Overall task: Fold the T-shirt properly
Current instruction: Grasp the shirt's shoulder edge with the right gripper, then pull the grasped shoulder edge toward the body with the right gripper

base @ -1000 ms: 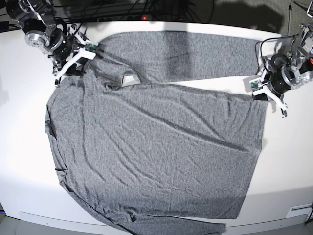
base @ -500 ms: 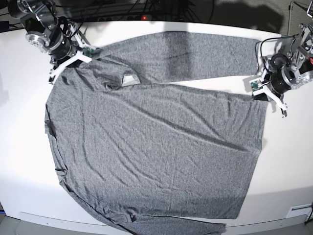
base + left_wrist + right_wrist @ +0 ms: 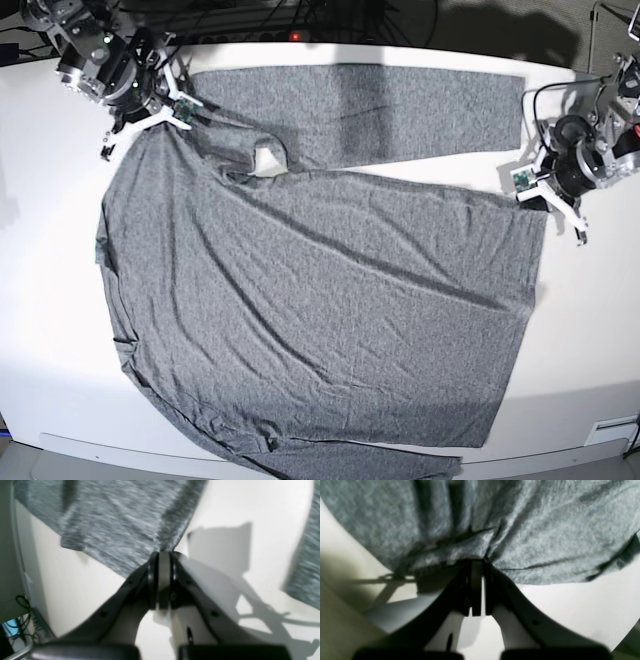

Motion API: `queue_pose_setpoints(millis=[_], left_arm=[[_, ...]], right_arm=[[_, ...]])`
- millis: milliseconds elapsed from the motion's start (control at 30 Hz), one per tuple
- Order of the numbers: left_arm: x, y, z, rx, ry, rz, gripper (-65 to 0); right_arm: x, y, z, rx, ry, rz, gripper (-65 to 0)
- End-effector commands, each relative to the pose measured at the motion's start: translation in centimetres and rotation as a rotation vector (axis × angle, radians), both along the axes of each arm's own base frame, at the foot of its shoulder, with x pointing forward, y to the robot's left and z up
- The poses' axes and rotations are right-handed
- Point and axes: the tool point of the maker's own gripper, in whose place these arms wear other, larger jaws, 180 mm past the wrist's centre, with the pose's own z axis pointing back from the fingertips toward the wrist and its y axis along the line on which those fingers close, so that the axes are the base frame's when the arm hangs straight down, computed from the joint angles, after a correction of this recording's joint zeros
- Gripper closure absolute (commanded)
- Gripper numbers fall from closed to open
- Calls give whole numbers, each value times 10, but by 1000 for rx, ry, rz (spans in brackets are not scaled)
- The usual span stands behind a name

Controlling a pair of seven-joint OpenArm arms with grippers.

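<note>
Plainly, the right gripper [image 3: 477,563] has its fingers pressed together on a bunched edge of the T-shirt [image 3: 320,300], the grey knit puckering into folds that fan away from the pinch. In the base view that same gripper [image 3: 160,118] sits at the far left corner of the garment, up by the shoulder near the neck opening, where a small patch of white table [image 3: 265,160] shows.

The left gripper [image 3: 163,555] also has its fingers closed tight — a corner of the mottled fabric meets their tips, and the cloth spreads up and to the left from there, blurred in that view. Whether the cloth is actually caught between them is hard to tell, though the edge ends right at the tips. In the base view this gripper [image 3: 545,195] is at the garment's far right corner, at the hem end.

Between the two, the shirt lies spread across the white table [image 3: 590,330], its body flat with shallow diagonal creases. One long sleeve [image 3: 370,105] stretches along the far edge of the table, parallel to the body — the near edge of the shirt reaches the table's front rim.
</note>
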Motion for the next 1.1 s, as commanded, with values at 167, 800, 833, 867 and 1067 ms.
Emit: queue_pose_setpoints(millis=[167, 800, 833, 867, 1067], left_arm=[[28, 6, 26, 5, -88, 1, 0], [85, 2, 82, -62, -225, 35, 0], [86, 2, 83, -61, -228, 35, 0], [87, 2, 85, -62, -233, 35, 0], [90, 5, 87, -50, -236, 45, 0]], right_arm=[[34, -23, 32, -22, -140, -75, 0], [114, 19, 76, 250, -351, -215, 0], [119, 21, 78, 260, -363, -219, 0], [122, 24, 81, 270, -373, -222, 0], [142, 43, 92, 359, -416, -252, 0]])
